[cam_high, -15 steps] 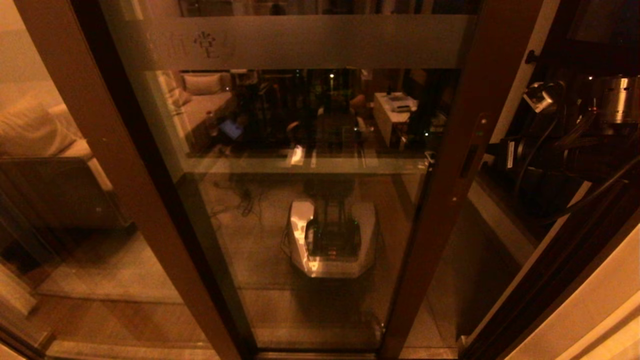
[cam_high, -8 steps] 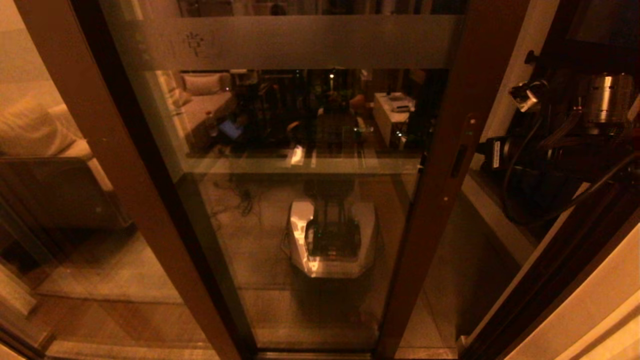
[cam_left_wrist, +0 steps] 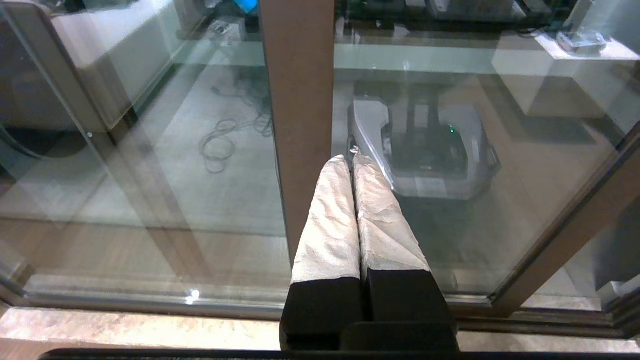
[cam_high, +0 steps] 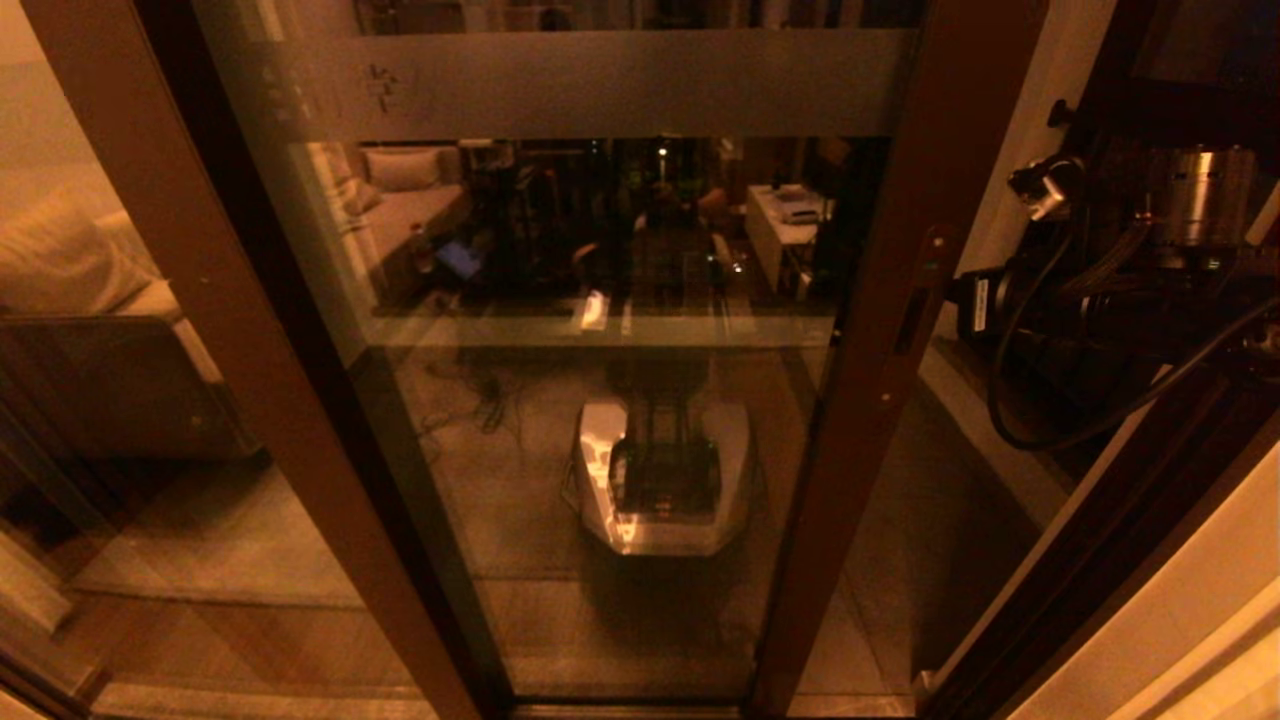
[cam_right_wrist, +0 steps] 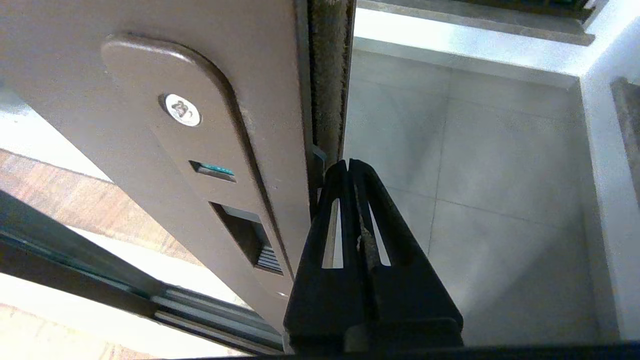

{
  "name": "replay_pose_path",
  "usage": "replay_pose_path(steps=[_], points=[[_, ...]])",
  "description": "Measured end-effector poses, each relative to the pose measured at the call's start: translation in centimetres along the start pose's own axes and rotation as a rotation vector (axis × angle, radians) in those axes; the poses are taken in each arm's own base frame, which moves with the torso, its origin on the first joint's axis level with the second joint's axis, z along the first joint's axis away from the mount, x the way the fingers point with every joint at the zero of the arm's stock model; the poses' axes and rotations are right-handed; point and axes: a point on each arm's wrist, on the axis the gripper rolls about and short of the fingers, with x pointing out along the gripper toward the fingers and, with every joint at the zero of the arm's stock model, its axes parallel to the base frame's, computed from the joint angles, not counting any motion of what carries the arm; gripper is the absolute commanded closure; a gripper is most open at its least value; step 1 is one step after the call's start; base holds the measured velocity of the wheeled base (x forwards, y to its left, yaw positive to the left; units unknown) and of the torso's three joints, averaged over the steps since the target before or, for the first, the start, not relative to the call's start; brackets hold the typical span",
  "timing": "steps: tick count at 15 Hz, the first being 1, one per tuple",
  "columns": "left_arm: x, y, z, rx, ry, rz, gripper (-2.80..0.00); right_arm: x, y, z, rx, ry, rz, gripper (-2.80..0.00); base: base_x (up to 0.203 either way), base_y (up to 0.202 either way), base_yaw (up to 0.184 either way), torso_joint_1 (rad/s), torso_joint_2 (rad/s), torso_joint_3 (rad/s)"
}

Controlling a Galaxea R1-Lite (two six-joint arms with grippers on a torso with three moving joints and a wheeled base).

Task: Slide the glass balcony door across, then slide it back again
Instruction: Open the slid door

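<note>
Glass balcony door (cam_high: 600,330) fills the head view, its handle stile (cam_high: 880,330) standing clear of the right jamb, a gap open. Probably the first slide is underway; slide back remains. Right gripper (cam_right_wrist: 348,167) clenched, empty, tips against the stile's edge by the handle plate (cam_right_wrist: 210,165). Left gripper (cam_left_wrist: 353,159) closed, idle, facing the glass.

- right gripper (cam_right_wrist: 348,167) sits against the free edge of the glass balcony door (cam_high: 600,300), just right of its handle (cam_high: 915,315)
- left gripper (cam_left_wrist: 352,160) hangs before the door's left stile (cam_left_wrist: 300,100)
- sofa (cam_high: 90,300) lies left of the door
</note>
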Motion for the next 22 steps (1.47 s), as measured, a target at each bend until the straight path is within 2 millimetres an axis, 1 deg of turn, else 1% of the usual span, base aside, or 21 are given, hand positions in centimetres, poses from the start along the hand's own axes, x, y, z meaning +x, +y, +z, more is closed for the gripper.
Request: replay_pose_path(steps=[14,22], points=[[0.0,0.0,0.0,0.000,0.000,0.000,0.00,0.7,2.5,-0.1,-0.012,0.010,0.046,0.00,0.000,0.000,0.000,0.000,0.00,0.000],[0.0,0.0,0.0,0.000,0.001,0.000,0.00,1.3,4.5,0.1,-0.013,-0.001,0.039,0.00,0.000,0.000,0.000,0.000,0.00,0.000]])
